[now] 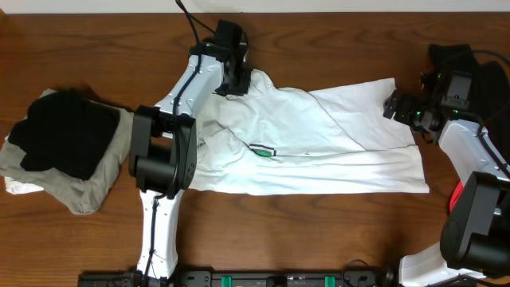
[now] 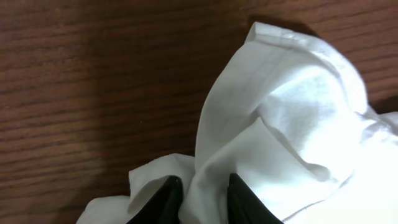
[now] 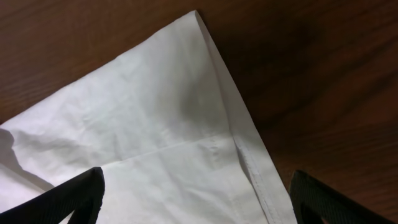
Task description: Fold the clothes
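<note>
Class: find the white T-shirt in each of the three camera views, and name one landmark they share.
Overhead: T-shirt spread wide across the picture's middle.
Left wrist: T-shirt bunched, lower right, between the left gripper's open fingers.
Right wrist: T-shirt corner lying flat, centre and lower left.
Shared landmark: the brown wooden table under it.

Nothing here can actually be read, as far as I can see. The only marking is a small green logo (image 1: 263, 150) on the front of the white T-shirt (image 1: 343, 127), and in the overhead view it is too small to make out any letters. Up close, the two wrist views show only plain white cloth.
</note>
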Motion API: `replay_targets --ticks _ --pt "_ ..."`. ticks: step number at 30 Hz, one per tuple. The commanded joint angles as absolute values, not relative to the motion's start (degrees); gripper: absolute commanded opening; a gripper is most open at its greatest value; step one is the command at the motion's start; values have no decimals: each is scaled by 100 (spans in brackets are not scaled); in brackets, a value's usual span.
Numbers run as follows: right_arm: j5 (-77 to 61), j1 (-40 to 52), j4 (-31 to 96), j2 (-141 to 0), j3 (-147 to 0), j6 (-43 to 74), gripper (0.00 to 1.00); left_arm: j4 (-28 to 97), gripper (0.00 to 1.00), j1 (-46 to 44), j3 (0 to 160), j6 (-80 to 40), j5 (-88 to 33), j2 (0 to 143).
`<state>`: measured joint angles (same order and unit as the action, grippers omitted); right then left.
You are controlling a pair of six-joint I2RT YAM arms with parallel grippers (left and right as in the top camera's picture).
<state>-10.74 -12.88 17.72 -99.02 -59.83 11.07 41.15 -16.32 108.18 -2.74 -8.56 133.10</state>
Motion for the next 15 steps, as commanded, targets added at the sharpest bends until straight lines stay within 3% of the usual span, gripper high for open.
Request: replay_targets --ticks 1,7,11,15 --pt "-1096 -1229 1769 -10009 -5988 1044 93 4213 26 -1682 10923 -237 -805 13017" --pt "-1096 -1229 1776 -10009 -5988 1044 93 4499 26 -1789 10921 -237 -814 13017" --pt "-1096 -1229 1780 -10009 -5990 1044 93 4429 6 -1839 10923 -235 -814 13017" --pt "-1096 -1229 1800 -10009 -5988 1044 93 4386 6 -1846 10923 -211 -805 13017"
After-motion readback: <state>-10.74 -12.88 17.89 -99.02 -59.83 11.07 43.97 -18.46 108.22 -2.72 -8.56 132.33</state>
